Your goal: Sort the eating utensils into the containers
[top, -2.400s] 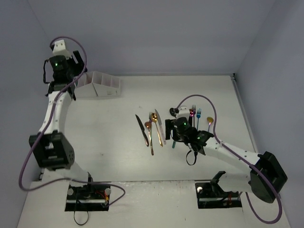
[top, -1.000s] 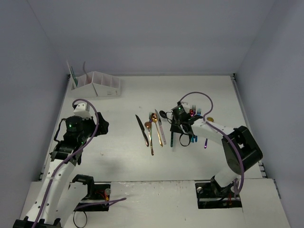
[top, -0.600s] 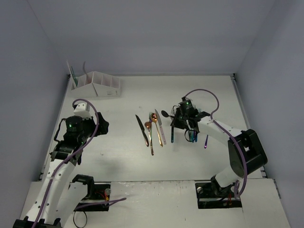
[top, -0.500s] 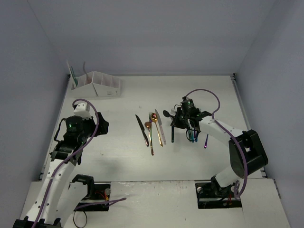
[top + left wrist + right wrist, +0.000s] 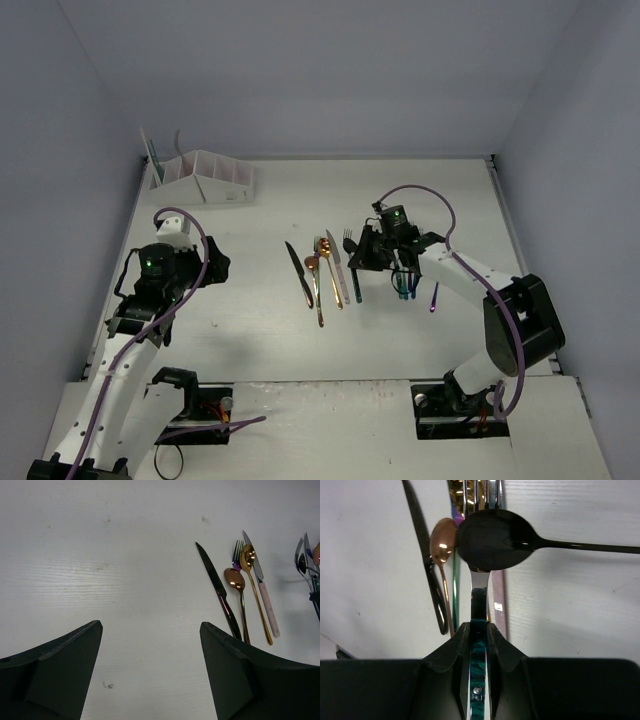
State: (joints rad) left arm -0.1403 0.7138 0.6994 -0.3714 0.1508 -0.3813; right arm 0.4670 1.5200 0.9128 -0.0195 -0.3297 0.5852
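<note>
My right gripper (image 5: 478, 627) is shut on the teal handle of a utensil (image 5: 479, 655) with a silver neck. A black spoon (image 5: 492, 539) crosses over its neck, and fork tines (image 5: 481, 492) show beyond the bowl. From above, the right gripper (image 5: 362, 258) hangs just right of a row of utensils: black knife (image 5: 299, 272), copper spoon (image 5: 313, 275), gold spoon (image 5: 328, 265) and pink-handled knife (image 5: 338, 265). My left gripper (image 5: 150, 626) is open over bare table, well left of the row. The white containers (image 5: 205, 178) stand at the far left with utensils upright in the left end.
More utensils lie under my right forearm: blue and teal ones (image 5: 405, 285) and a purple one (image 5: 433, 297). In the left wrist view the black knife (image 5: 217, 587) lies nearest my fingers. Walls close the table at the back and both sides.
My right gripper has drifted left toward the row and has closed on the teal handle. The left arm came back from the rack earlier and has been still for the last second.
</note>
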